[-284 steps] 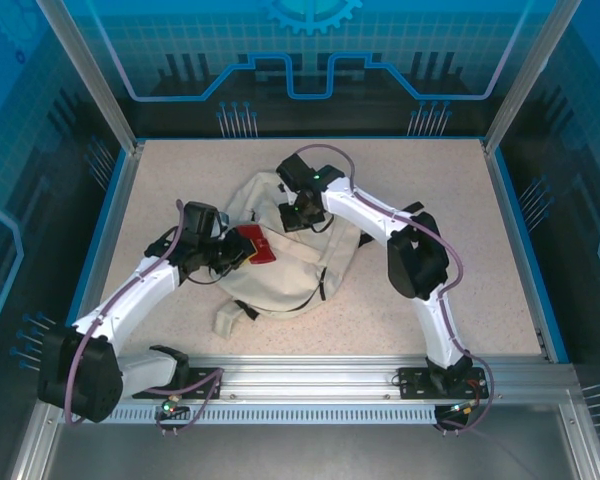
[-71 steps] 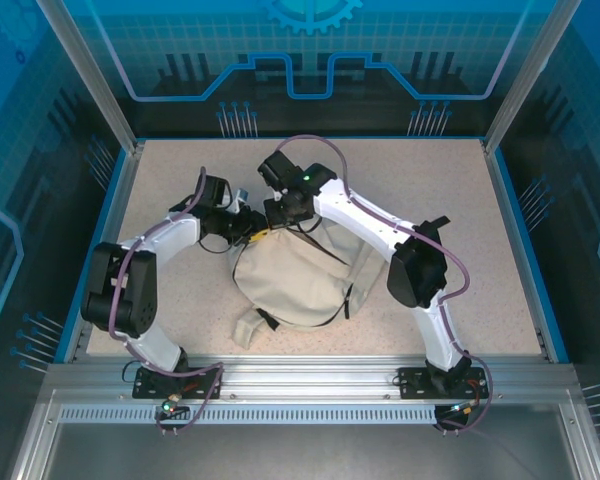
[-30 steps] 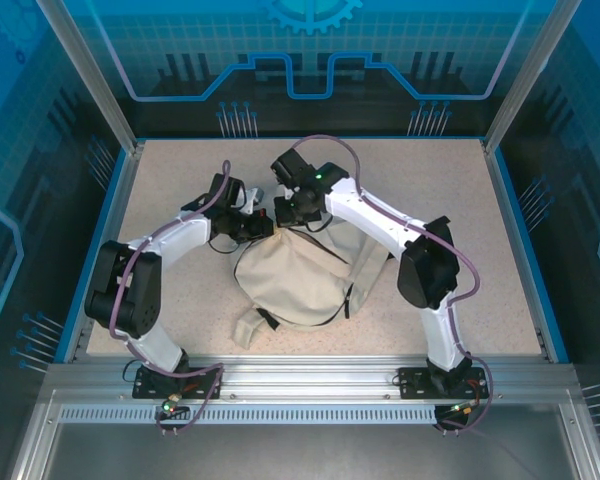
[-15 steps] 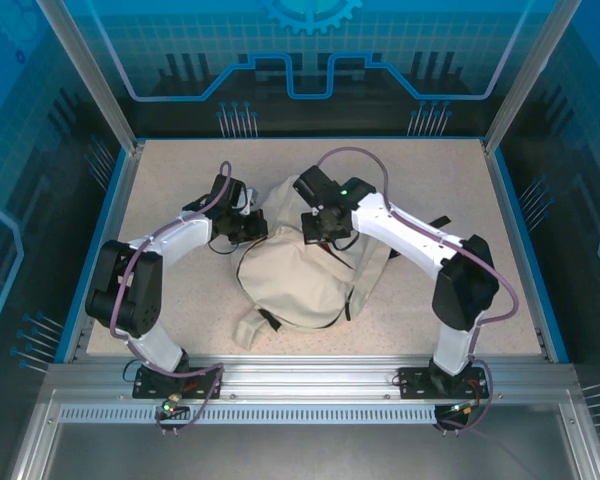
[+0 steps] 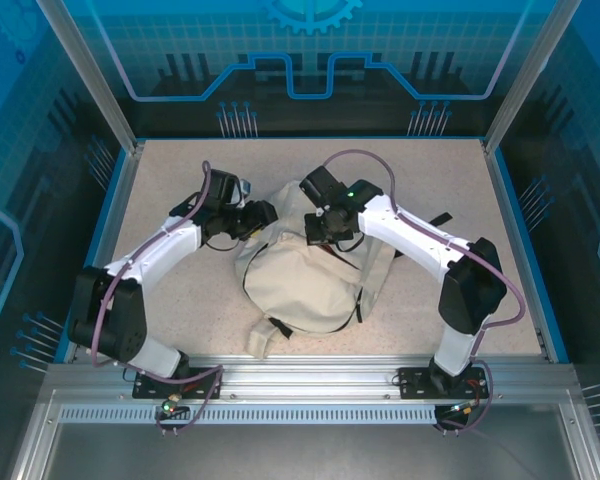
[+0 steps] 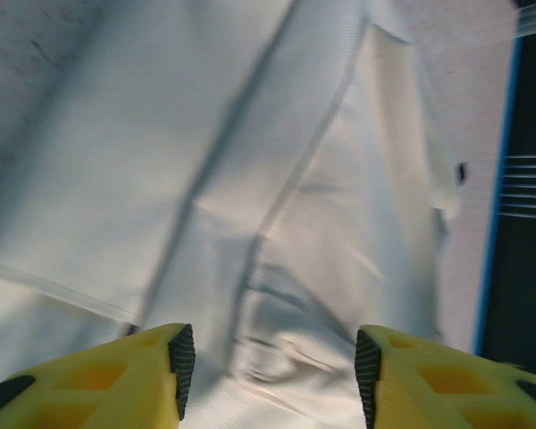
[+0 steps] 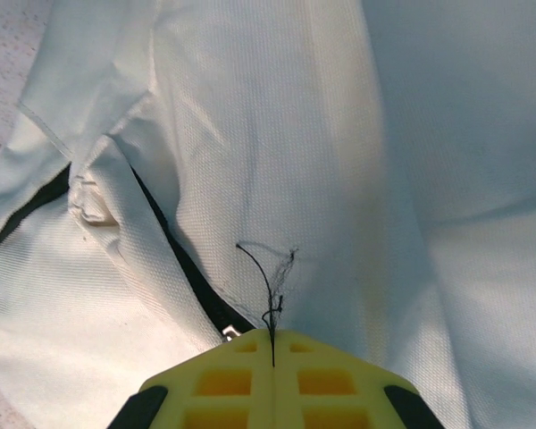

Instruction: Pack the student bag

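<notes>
- Student bag [image 5: 300, 290] lies in the middle of the table [image 5: 160, 170], its cream fabric crumpled, between the two arms.
- Left gripper [image 6: 272, 357] has its jaws apart, just over the bag's fabric.
- Right gripper [image 7: 272, 344] is closed at the bag's far part, pinching a thin black thread [image 7: 266, 273] beside the zipper [image 7: 174, 259].

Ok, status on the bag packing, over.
Left gripper open over the student bag. Right gripper shut on a black thread by the zipper. Nothing seen in the way.
</notes>
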You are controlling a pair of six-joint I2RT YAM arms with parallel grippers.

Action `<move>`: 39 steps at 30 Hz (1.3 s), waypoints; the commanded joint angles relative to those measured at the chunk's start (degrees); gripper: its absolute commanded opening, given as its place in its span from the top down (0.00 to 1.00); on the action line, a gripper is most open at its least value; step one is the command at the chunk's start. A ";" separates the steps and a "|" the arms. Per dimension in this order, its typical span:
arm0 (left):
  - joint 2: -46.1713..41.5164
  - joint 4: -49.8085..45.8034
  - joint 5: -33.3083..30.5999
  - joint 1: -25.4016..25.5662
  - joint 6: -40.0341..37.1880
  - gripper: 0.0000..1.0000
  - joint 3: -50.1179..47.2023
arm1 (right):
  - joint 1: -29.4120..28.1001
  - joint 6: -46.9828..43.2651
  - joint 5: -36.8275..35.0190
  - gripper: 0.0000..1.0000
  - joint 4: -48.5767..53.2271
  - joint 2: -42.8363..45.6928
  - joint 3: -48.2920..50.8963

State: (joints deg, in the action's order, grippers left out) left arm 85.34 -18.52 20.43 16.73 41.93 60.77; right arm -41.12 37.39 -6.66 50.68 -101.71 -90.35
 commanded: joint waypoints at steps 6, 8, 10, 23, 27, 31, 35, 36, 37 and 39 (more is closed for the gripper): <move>-1.68 6.03 5.27 4.86 19.83 0.50 -5.66 | 1.31 1.10 3.30 1.00 -2.79 -1.39 -0.53; -1.01 6.22 4.76 5.45 20.78 0.52 -5.58 | 1.33 1.20 3.82 1.00 -3.33 -1.70 -0.55; -0.10 6.72 4.74 5.71 21.54 0.52 -5.41 | 1.36 1.26 4.77 1.00 -3.97 -2.12 -0.50; 6.62 3.34 2.59 6.79 21.19 0.49 -1.04 | 1.31 1.03 7.94 1.00 -6.35 -3.20 0.40; 8.67 1.84 2.11 6.85 20.18 0.54 0.30 | 1.31 0.48 9.07 1.00 -6.98 -3.17 0.69; 8.52 0.52 0.23 6.74 19.32 0.68 0.48 | 1.30 0.36 7.12 1.00 -6.03 -2.76 0.61; 7.07 -1.69 -2.94 6.67 17.86 0.82 0.73 | 1.23 -0.02 3.70 1.00 -3.65 -1.80 -0.49; 6.87 -2.23 -3.63 6.73 17.31 0.87 0.93 | 1.19 -0.27 2.66 1.00 -2.96 -1.52 -0.93; 6.73 -2.81 -4.42 6.56 16.81 0.90 1.10 | 1.15 -0.74 1.57 1.00 -2.17 -1.36 -1.36; 6.64 -3.76 -5.39 6.13 15.91 0.97 1.45 | 0.88 -1.60 -0.73 1.00 -0.54 -1.25 -2.02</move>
State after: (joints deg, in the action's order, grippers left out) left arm 93.45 -18.20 20.03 23.49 60.14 60.66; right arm -40.47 37.36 -2.90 46.26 -104.40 -90.32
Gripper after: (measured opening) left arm 0.060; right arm 0.042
